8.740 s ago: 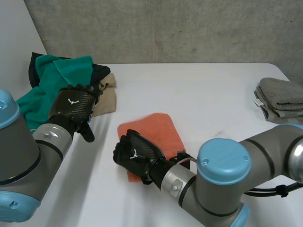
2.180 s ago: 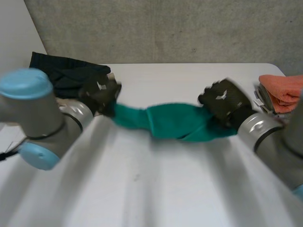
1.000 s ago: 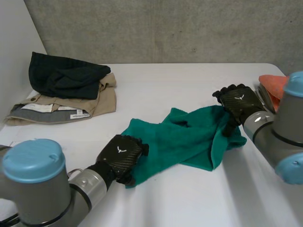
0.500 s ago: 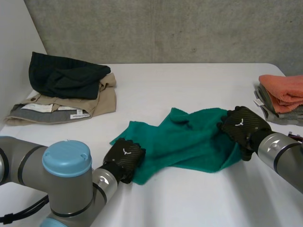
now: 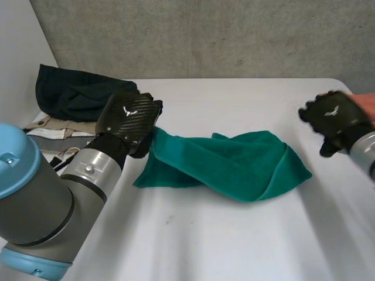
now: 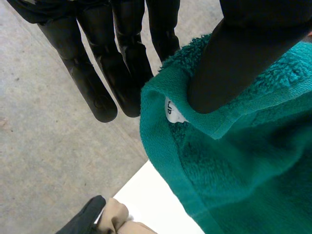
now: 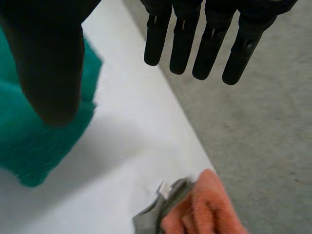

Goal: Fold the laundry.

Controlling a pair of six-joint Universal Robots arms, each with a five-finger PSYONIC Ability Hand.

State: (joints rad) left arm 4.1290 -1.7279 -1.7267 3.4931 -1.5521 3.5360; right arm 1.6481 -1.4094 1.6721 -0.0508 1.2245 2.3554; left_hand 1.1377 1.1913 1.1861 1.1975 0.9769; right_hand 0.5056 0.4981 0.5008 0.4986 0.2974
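A teal towel (image 5: 234,164) lies crumpled across the middle of the white table (image 5: 193,246). My left hand (image 5: 129,120) holds its left corner raised off the table. In the left wrist view the thumb (image 6: 234,63) pinches the towel's hem (image 6: 234,165) just beside a small white label (image 6: 170,109), while the other fingers (image 6: 107,63) reach past the cloth. My right hand (image 5: 334,120) hovers above the table, off the towel's right end. Its fingers (image 7: 209,39) are straight and spread with nothing in them, and the towel's edge (image 7: 29,146) lies below the thumb.
A dark garment (image 5: 70,93) lies on tan trousers (image 5: 53,126) at the back left, close behind my left hand. A folded orange towel (image 7: 204,209) on grey cloth (image 7: 156,214) sits at the table's right edge (image 5: 366,102), near my right hand.
My left hand has shut on the towel's left corner and lifted it up and back. My right hand has let go of the right end and risen away to the right.
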